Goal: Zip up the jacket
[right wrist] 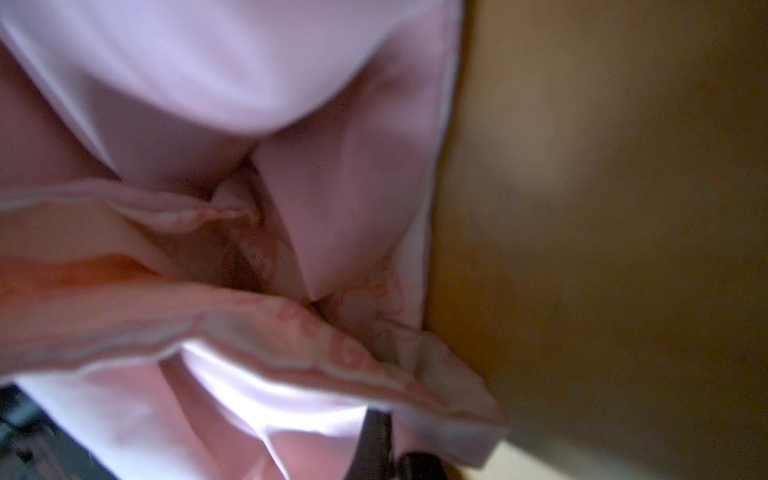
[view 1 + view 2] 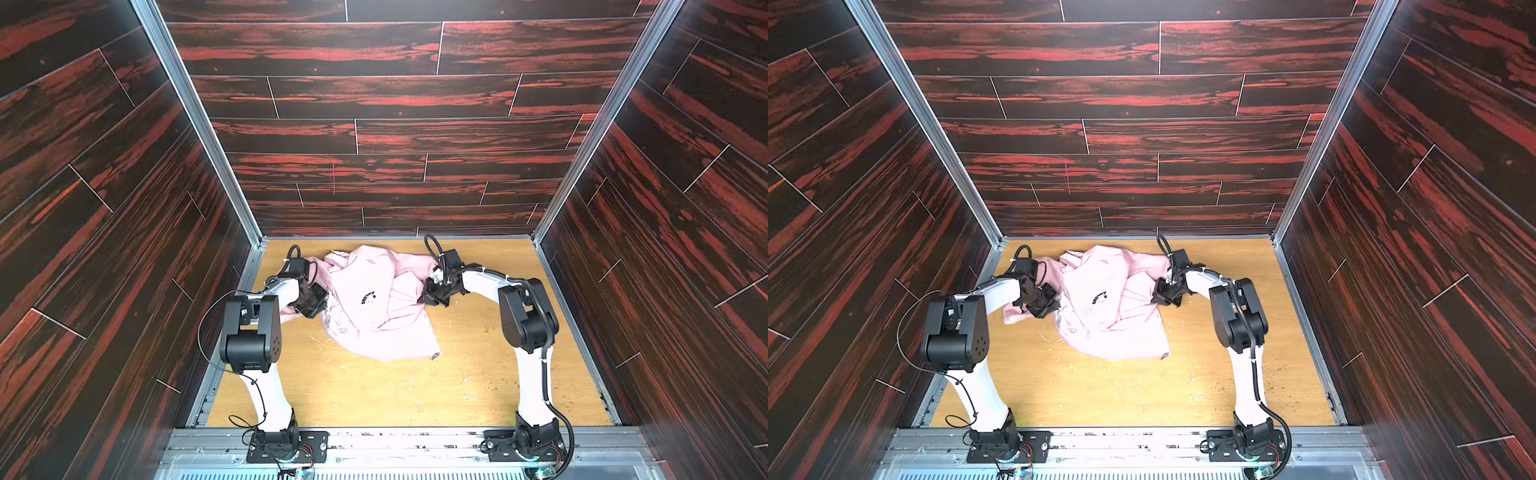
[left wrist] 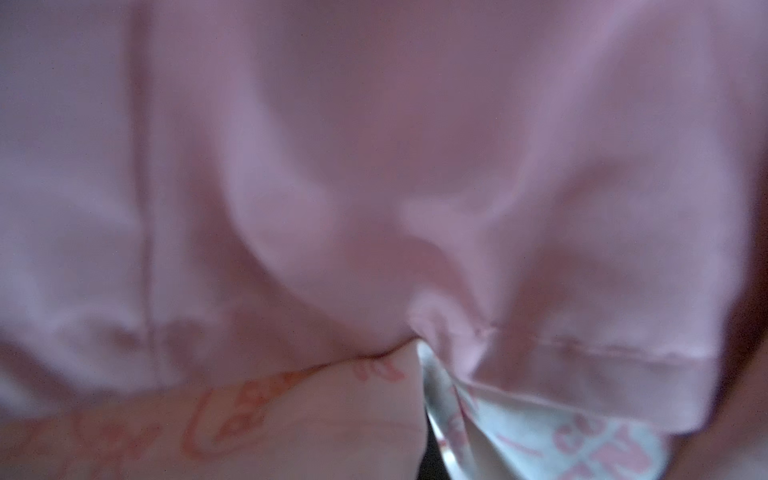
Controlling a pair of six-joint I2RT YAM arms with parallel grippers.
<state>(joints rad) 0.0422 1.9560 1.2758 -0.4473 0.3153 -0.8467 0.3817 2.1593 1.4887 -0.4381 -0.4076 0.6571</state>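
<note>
Left fingers (image 2: 319,300) closed tight on a pinch of the jacket (image 2: 374,320), on its side nearer the bench's left edge; right fingers (image 2: 428,296) likewise closed on a fold on its opposite side. We see the pink jacket crumpled between the two, lying toward the far edge of the bench (image 2: 374,395), its dark chest logo (image 2: 368,298) facing up. In both wrist views the cloth gathers to a point; only the left fingertips are hidden.
</note>
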